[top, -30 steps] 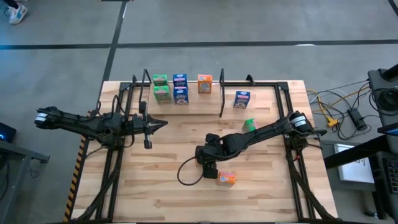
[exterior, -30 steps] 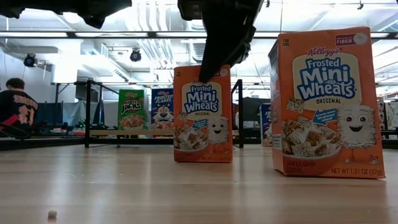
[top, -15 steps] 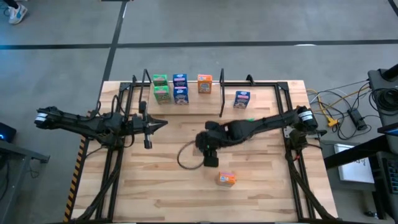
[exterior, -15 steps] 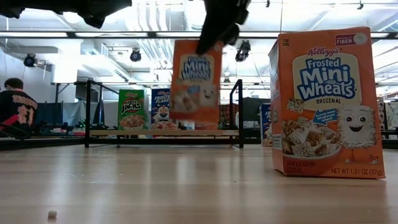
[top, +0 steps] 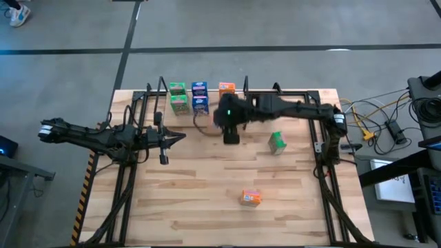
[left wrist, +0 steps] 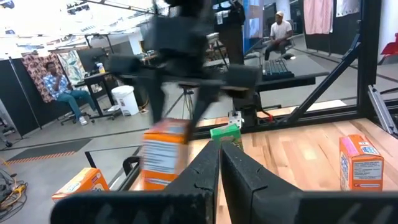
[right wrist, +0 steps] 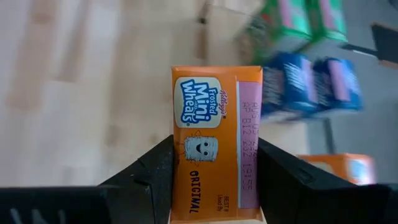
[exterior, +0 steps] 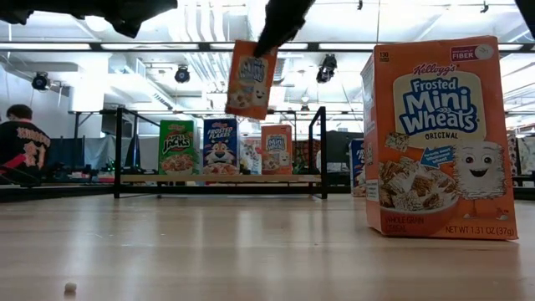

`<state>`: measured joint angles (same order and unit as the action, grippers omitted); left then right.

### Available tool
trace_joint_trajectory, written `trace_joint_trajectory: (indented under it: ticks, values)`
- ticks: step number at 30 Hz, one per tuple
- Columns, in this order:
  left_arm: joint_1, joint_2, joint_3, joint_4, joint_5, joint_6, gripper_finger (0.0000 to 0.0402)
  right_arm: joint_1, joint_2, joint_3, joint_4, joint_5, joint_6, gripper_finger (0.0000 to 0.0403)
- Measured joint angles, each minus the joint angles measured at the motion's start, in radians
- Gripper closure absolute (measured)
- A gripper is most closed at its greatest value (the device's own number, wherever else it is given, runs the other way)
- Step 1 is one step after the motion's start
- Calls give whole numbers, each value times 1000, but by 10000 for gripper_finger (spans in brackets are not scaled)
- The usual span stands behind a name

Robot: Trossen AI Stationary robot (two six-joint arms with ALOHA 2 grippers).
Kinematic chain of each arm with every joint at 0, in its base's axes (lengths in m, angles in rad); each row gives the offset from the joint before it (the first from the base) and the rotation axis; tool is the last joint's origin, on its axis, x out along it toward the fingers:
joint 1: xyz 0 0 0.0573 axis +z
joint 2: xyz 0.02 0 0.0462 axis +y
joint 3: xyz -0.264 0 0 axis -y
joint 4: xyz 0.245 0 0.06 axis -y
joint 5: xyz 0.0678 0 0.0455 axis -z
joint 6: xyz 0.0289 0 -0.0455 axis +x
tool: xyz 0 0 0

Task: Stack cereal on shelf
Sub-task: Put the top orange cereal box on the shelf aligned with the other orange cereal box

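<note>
My right gripper (top: 229, 122) is shut on an orange cereal box (exterior: 251, 79) and holds it in the air just in front of the shelf (exterior: 221, 178). On the shelf stand green (top: 178, 96), blue (top: 200, 96) and orange (top: 226, 88) boxes. In the right wrist view the held box (right wrist: 216, 143) fills the gap between the fingers. A green box (top: 277, 142) and another orange box (top: 251, 198) stand loose on the table. My left gripper (left wrist: 219, 168) waits shut at the table's left. My right gripper pinches the orange box at its top end (right wrist: 214, 186), one finger (right wrist: 155, 168) against each broad face. The fingers slant down from the table's right and near side. The box hangs below them, clear of the table and tilted.
The black wire uprights (exterior: 320, 150) bound the shelf at both ends. A large-looking orange box (exterior: 439, 138) stands close to the low camera. The black arm-mount frames (top: 324, 151) run along the table's left and right sides. People sit in the room beyond.
My right gripper has lifted the orange box off the table and carried it up and toward the far edge, to the shelf. The box stood upright on the table and now hangs tilted, clear of it. The green box behind the arm has come into view.
</note>
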<state>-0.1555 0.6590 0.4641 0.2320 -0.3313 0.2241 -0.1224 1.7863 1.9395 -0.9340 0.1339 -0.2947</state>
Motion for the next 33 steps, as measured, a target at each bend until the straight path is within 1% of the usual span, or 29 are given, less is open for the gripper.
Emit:
trace_joint_trajectory:
  ticks: [6, 7, 11, 15, 20, 23, 33]
  values:
    - [0, 0, 0, -1, 0, 0, 401, -140, 0, -29, -5, -9, -120, 232]
    - [0, 0, 0, -1, 0, 0, 401, -163, 1, -39, -7, -25, -130, 232]
    - [0, 0, 0, -1, 0, 0, 401, -249, 2, -88, 20, -143, -137, 232]
    - [0, 0, 0, -1, 0, 0, 401, -303, 2, -128, 41, -198, -156, 232]
    - [0, 0, 0, -1, 0, 2, 401, -331, 2, -167, 111, -249, -178, 232]
    - [0, 0, 0, -1, 0, 3, 401, -335, 2, -180, 146, -250, -200, 232]
    - [0, 0, 0, -1, 0, 3, 401, -335, 3, -189, 156, -246, -222, 232]
